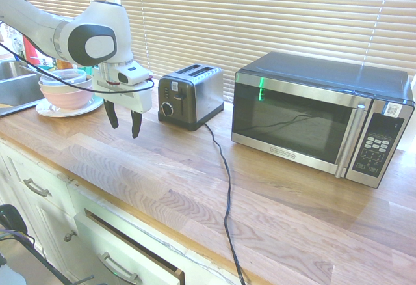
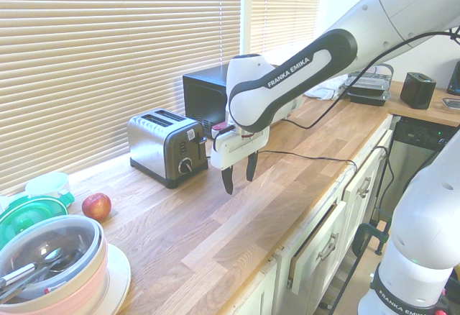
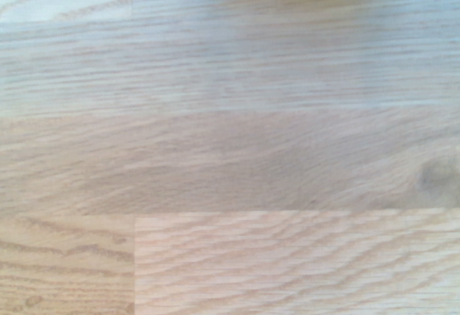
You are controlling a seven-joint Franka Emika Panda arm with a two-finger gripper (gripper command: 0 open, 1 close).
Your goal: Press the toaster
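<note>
the gripper (image 1: 123, 123) hangs over the wooden counter (image 1: 279, 200) with its two dark fingers (image 2: 227, 180) spread apart, pointing straight down, holding nothing and touching nothing; bare wood grain (image 3: 230, 157) fills the wrist view. just beyond it, a little to the right in the first exterior view, stands the toaster (image 1: 190, 95), apart from the fingers: brushed steel sides, black ends and base, two slots on top, a round dial and a white label on the end facing the gripper. its black cord (image 1: 225, 187) runs toward the near edge. further right sits the microwave (image 1: 322, 117), against the window blinds (image 1: 260, 12).
</note>
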